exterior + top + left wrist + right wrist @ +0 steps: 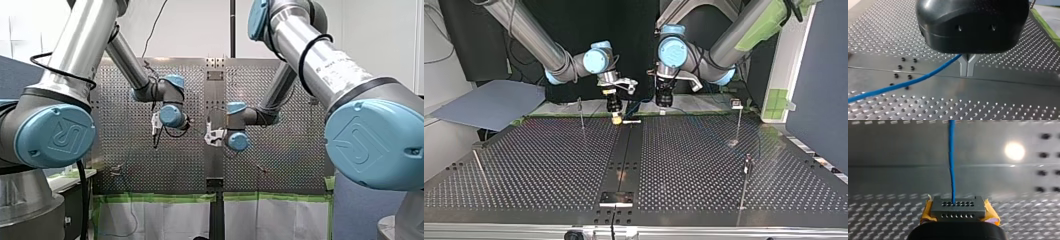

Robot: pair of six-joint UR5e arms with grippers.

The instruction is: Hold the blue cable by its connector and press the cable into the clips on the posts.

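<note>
Connector (958,206): dark block with rows of holes, pinched between the right claw's (958,212) yellow pads (991,213).
Blue cable (951,157): leaves the connector straight ahead of that claw and passes out sideways from under the left claw (967,73).
Left claw: metal fingertips pressed together. The cable emerges by their root, and I cannot tell whether it is gripped.
Clip post (737,105): stands apart, beside the left claw.

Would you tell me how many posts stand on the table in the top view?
3 clear: far left post, far right post, near right post. A pale rod at the near left may be a fourth.
</note>
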